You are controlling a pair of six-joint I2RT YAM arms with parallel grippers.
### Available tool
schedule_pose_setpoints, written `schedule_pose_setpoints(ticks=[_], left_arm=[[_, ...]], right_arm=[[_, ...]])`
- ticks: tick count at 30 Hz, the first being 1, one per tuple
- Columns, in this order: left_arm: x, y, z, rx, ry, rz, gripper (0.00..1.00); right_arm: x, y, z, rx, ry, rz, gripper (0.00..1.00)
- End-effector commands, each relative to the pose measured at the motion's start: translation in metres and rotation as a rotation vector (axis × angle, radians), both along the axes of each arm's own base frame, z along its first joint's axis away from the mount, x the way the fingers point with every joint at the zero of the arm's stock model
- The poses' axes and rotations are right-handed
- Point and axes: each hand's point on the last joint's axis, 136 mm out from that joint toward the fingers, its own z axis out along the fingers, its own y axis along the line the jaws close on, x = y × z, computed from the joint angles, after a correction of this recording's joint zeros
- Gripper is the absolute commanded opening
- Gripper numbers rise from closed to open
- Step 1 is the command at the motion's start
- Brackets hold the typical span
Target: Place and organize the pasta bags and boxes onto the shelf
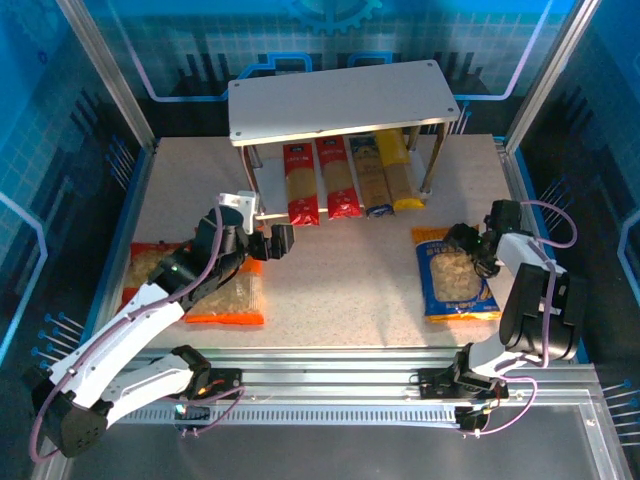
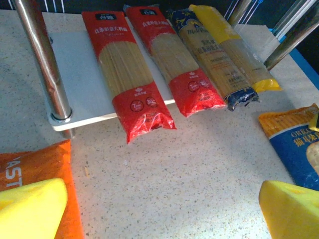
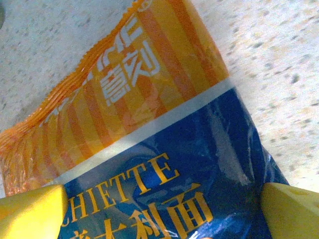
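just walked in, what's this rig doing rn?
Shelving pasta. The four long spaghetti packs already lie side by side on the lower board of the shelf, ends poking off the front. The left gripper is open by the orange bag; the right gripper is open over the top end of the blue bag. Both bags lie on the table, neither gripped.

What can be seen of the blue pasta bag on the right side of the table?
The blue bag is a wide, glossy plastic pillow pack lying flat on the speckled table, just off the shelf's right end. An orange-striped band with a crimped edge caps its far end; the body is dark blue with gold lettering and a clear window showing pale short pasta. The open right gripper straddles its far end; contact cannot be told.
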Motion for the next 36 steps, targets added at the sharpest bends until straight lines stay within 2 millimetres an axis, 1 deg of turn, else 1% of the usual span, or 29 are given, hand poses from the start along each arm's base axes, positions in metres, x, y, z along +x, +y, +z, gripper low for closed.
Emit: schedule_pose_setpoints(ticks=[1,3,7,9,10,12,14,17,19,21,23,28,32,36], left_arm=[[-0.003,0.008,0.000,0.011,-0.009,0.018,0.99],[-0.004,0.009,0.001,0.009,-0.012,0.018,0.99],[-0.006,0.012,0.002,0.010,-0.018,0.022,1.00],[-0.007,0.014,0.000,0.011,-0.017,0.025,1.00],[-0.008,0.014,0.000,0.010,-0.015,0.025,0.99],[-0.009,0.015,-0.002,0.010,-0.016,0.026,0.99],[-0.010,0.016,-0.004,0.013,-0.010,0.027,1.00],[-0.010,0.018,-0.009,0.019,-0.002,0.030,1.00],[-0.009,0.017,-0.011,0.012,0.000,0.027,0.99],[-0.007,0.015,-0.013,0.005,0.003,0.020,1.00],[-0.005,0.012,-0.015,0.001,0.010,0.011,1.00],[0.005,0.009,-0.027,-0.032,0.058,0.008,1.00],[0.013,0.005,-0.040,-0.092,0.125,0.003,0.99],[0.014,0.003,-0.047,-0.104,0.141,-0.003,0.99]], right_arm=[[-0.026,0.047,-0.011,0.134,0.086,0.069,1.00],[-0.028,0.055,-0.007,0.140,0.081,0.087,1.00],[-0.034,0.079,-0.003,0.185,0.075,0.126,1.00],[-0.038,0.086,-0.003,0.180,0.074,0.143,1.00],[-0.039,0.086,-0.002,0.165,0.072,0.149,1.00],[-0.039,0.077,0.003,0.093,0.066,0.145,1.00],[-0.038,0.069,0.015,0.031,0.037,0.142,1.00],[-0.036,0.058,0.046,-0.142,-0.039,0.171,1.00],[-0.038,0.058,0.067,-0.248,-0.075,0.206,1.00],[-0.046,0.063,0.077,-0.290,-0.072,0.241,1.00],[-0.055,0.070,0.076,-0.289,-0.038,0.267,1.00],[-0.076,0.090,0.057,-0.283,0.046,0.315,1.00],[-0.082,0.097,0.040,-0.303,0.108,0.328,1.00],[-0.079,0.099,0.027,-0.329,0.145,0.333,1.00]])
